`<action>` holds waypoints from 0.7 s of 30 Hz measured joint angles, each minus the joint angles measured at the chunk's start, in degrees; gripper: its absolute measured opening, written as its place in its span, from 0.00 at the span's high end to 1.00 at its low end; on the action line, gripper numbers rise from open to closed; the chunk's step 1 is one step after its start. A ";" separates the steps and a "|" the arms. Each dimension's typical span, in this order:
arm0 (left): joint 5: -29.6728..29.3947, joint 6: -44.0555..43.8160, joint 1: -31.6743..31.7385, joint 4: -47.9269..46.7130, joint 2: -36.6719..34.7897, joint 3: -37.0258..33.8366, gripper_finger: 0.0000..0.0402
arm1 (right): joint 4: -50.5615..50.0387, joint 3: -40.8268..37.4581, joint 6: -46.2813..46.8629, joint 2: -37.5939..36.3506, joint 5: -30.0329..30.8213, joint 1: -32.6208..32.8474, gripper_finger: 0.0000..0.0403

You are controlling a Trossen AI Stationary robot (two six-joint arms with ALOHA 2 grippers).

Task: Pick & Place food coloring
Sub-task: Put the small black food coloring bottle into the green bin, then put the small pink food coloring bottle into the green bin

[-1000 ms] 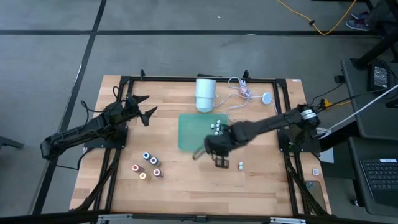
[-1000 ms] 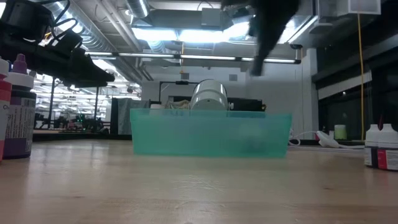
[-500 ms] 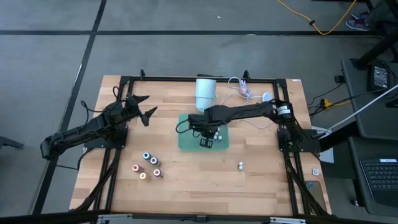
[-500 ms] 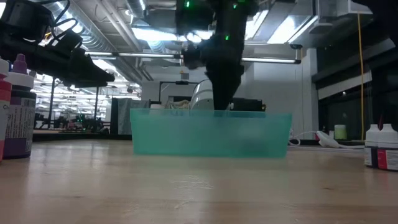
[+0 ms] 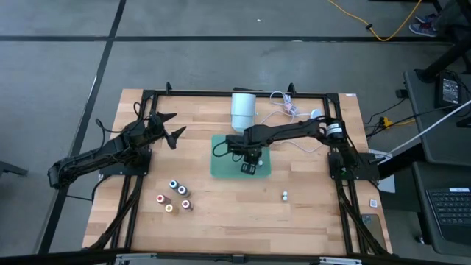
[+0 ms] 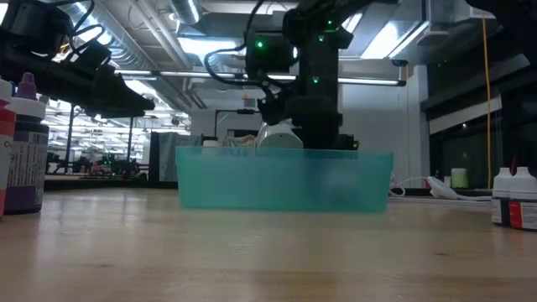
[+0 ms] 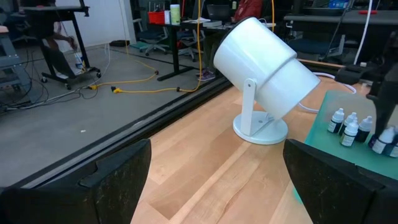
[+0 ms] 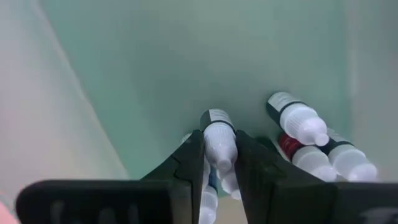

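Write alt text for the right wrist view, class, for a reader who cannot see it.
The right gripper holds a small white-capped food coloring bottle between its two dark fingers, just above the floor of a green tray. Several more white-capped bottles stand bunched together in the tray beside it.

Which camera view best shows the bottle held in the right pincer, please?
The right wrist view: the white-capped bottle sits between the right pincer fingers, over the green bin. The high view hides it under the arm; the low and left wrist views don't show it.
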 joint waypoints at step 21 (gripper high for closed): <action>0.00 0.00 0.01 0.00 0.00 -0.01 0.10 | 0.81 -1.35 3.03 -0.33 -3.14 -0.81 0.65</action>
